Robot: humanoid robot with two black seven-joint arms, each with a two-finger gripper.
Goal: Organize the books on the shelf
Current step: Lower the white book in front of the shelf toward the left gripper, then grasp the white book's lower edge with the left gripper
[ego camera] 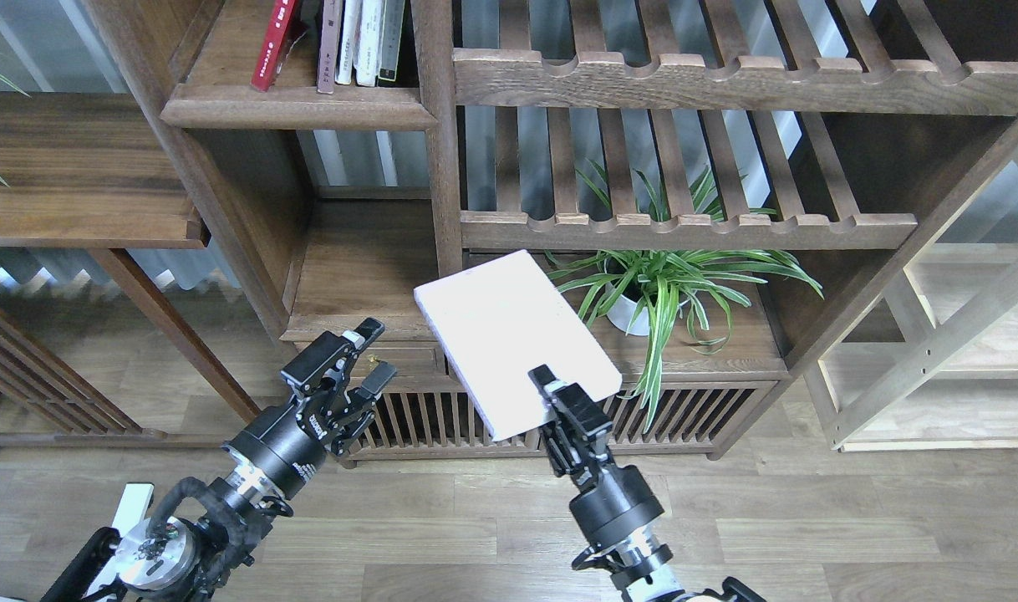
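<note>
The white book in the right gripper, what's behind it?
Behind the white paperback book, held flat by the right gripper, the low brown wooden cabinet top and slatted front show. The green spider plant in its white pot stands beside it. Whatever the cover overlaps is hidden.

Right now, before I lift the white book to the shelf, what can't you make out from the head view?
- Books on the shelf: their tops are cut off by the frame's upper edge; spine text is too small to read.
- White book: the part of the edge inside the right gripper is hidden by its fingers; the underside faces away.
- Plant pot: mostly hidden behind leaves.
- Left gripper: open, holding nothing.
</note>
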